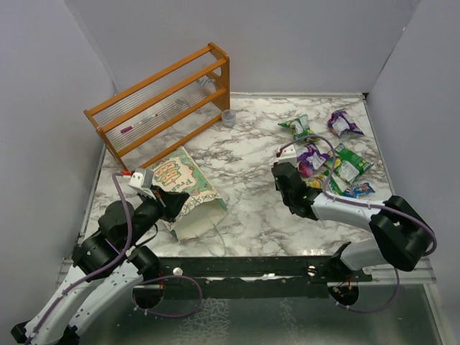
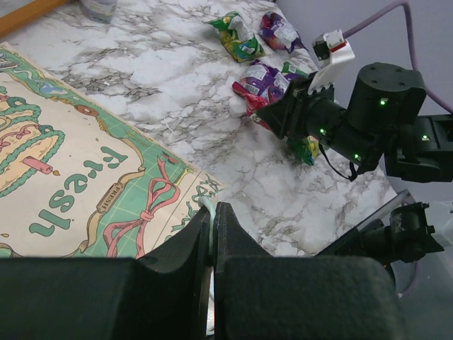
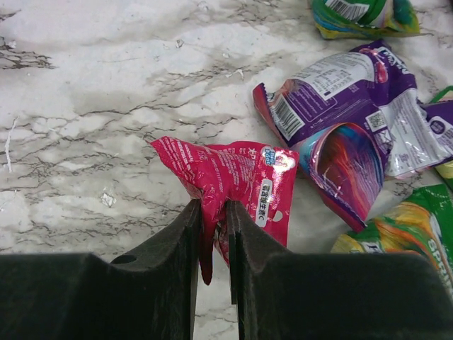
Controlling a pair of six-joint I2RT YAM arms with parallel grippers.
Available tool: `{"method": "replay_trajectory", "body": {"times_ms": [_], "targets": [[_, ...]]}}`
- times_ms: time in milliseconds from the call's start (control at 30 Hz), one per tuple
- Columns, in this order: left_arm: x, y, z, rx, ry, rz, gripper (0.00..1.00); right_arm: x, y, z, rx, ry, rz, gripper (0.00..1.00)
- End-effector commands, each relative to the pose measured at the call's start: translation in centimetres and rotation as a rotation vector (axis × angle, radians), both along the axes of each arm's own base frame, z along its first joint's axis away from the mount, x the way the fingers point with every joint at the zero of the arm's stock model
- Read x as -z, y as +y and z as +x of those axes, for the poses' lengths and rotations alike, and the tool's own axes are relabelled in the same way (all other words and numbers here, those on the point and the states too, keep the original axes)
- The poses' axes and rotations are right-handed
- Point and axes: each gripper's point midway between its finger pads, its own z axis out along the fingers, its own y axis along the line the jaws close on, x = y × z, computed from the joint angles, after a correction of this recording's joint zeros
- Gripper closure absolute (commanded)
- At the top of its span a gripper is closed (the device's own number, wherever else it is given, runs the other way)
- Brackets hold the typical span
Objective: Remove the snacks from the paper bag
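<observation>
Red crinkled foil packet (image 3: 241,173) pinched in right gripper (image 3: 213,210).

Grey walls (image 1: 287,43) enclose a marble-patterned table (image 1: 251,180) bearing an orange rack (image 1: 159,104).

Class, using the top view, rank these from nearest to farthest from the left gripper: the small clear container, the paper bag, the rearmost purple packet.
1. paper bag, clamped in the left gripper.
2. small clear container, rear centre.
3. purple packet, rear right.
</observation>
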Motion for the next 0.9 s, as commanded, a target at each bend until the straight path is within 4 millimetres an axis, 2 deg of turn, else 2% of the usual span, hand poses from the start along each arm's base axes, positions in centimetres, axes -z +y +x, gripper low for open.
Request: {"method": "replay_trajectory", "body": {"times_ms": [0,200,367,433,500,567,600,700,767,867], "targets": [[-1.0,0.1,-0.1,-0.001,-0.031,-0.019,0.96,0.9,1.5,1.1,-0.012,0.035,0.053,0.80],[-0.9,0.0,0.0,0.001,-0.026,-0.015,0.96,2.5,2.1,1.9,-0.012,0.051,0.066,0.78],[-0.8,0.1,0.1,-0.003,-0.022,-0.010,0.96,3.0,2.8,2.1,-0.038,0.059,0.093,0.74],[-0.8,0.1,0.1,-0.005,-0.020,-0.009,0.96,2.6,3.0,1.9,-0.065,0.055,0.085,0.65],[-0.6,0.0,0.2,-0.003,-0.014,-0.005,0.96,1.6,2.9,1.6,-0.105,0.024,0.082,0.47],[-0.5,-0.1,0.2,-0.003,-0.009,-0.001,0.96,0.4,2.9,1.0,-0.146,-0.006,0.101,0.31],[-0.4,-0.1,0.3,-0.002,-0.006,0.003,0.96,-0.2,2.8,0.7,-0.159,-0.020,0.104,0.28],[-0.2,-0.3,0.4,-0.002,0.003,0.011,0.96,-1.6,2.8,-0.4,-0.214,-0.025,0.110,0.27],[-0.2,-0.3,0.5,-0.003,0.005,0.013,0.96,-1.7,3.4,-1.7,-0.283,0.006,0.139,0.27],[-0.1,-0.1,0.6,-0.013,0.006,0.014,0.96,-1.4,6.5,-5.2,-0.541,0.057,0.218,0.27]]}}
